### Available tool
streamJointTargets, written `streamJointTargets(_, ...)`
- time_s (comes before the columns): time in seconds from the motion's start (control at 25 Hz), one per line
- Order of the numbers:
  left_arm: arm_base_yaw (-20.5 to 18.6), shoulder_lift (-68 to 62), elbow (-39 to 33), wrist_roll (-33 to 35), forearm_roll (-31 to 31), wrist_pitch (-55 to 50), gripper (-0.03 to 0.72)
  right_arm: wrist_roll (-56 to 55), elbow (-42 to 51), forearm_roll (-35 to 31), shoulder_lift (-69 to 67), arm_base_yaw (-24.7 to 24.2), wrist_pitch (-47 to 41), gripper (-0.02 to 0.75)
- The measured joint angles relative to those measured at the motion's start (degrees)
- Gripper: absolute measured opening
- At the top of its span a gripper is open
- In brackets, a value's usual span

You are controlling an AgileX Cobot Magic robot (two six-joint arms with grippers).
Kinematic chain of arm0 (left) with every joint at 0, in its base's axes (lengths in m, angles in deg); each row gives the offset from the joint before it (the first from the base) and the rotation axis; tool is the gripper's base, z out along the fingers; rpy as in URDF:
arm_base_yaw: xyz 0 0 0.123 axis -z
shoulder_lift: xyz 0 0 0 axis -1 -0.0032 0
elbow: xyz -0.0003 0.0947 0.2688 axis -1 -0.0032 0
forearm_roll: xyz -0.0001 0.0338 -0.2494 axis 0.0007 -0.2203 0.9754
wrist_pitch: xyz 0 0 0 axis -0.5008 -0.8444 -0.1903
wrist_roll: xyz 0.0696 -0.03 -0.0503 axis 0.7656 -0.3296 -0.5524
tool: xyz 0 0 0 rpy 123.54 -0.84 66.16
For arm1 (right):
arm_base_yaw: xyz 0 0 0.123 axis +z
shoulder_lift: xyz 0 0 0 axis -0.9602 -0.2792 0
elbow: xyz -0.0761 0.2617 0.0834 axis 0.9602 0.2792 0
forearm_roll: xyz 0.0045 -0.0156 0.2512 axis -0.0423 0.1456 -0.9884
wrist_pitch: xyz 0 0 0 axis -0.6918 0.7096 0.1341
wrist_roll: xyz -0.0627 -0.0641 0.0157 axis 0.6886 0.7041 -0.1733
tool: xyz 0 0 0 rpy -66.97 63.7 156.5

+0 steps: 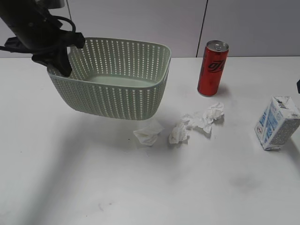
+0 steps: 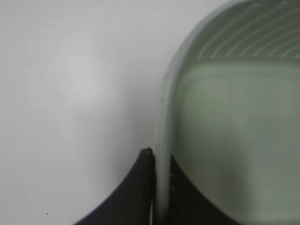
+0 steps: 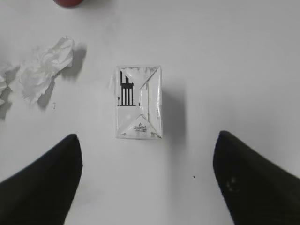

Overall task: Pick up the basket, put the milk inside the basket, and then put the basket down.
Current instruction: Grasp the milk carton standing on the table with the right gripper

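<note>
The sage-green basket hangs tilted above the white table, held at its left end. My left gripper is shut on the basket's rim; the left wrist view shows the rim pinched between the two black fingers. The basket is empty inside. The white-and-blue milk carton stands on the table at the far right. In the right wrist view the carton is seen from above, just ahead of my right gripper, which is open and empty. The right arm is out of the exterior view.
A red soda can stands at the back, right of the basket. Crumpled white tissues lie between the basket and the carton, one under the basket's right end; another shows in the right wrist view. A grey wall runs behind the table.
</note>
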Motion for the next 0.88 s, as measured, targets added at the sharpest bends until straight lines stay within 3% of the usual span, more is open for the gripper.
streamJointTargets(0.36,0.0,0.0,0.0,0.0,0.0,1.0,-0.015,2.2,-6.3,-0.1,-12.2,0.0,-1.9,0.665)
streamJointTargets(0.88,0.0,0.0,0.0,0.0,0.1,1.1,-0.015,4.6,-6.4,-2.0,-15.7,1.8,-1.1,0.665)
